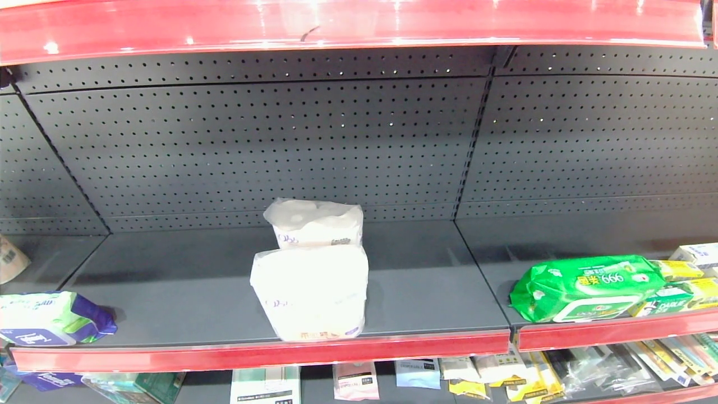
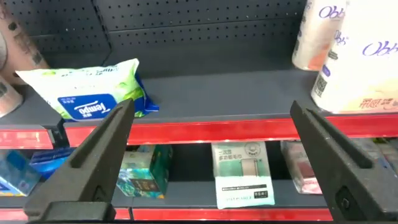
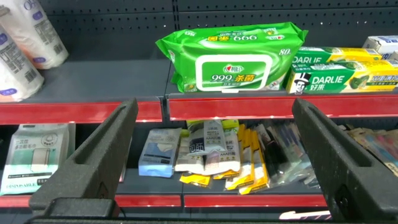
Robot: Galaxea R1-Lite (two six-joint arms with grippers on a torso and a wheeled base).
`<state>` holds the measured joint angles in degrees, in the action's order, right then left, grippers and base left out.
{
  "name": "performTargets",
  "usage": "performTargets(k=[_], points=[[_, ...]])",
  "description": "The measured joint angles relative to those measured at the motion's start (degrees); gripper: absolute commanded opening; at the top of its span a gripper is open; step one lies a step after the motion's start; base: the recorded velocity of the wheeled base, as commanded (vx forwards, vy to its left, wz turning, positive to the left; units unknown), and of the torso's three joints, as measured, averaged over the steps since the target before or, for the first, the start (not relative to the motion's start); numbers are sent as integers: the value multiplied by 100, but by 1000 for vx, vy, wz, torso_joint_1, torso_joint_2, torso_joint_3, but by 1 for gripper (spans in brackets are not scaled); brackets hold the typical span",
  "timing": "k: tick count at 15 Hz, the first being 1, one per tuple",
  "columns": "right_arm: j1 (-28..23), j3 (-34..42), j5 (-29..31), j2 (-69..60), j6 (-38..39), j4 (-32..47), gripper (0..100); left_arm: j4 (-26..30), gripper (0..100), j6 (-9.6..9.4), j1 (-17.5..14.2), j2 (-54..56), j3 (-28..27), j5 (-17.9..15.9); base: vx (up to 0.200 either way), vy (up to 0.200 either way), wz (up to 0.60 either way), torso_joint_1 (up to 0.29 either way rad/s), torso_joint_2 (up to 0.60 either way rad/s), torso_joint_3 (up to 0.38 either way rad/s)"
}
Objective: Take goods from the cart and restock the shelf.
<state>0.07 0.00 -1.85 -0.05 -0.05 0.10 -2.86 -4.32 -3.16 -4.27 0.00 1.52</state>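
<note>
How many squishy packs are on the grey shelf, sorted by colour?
White roll packs, one in front and one behind: 2
Bright green wipes pack: 1
Blue, green and white pack: 1
Brownish pack, cut off at the left edge: 1
Total: 5

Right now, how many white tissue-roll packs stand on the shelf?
2: front pack at the shelf edge, rear pack directly behind it. More could hide behind.
</note>
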Motion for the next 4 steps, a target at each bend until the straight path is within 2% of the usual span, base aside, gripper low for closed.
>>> performTargets(k=[4], points=[[0,0,0,0,0,0,100,2,100,5,2,-5,0,-2,0,0,0,0,0,0]])
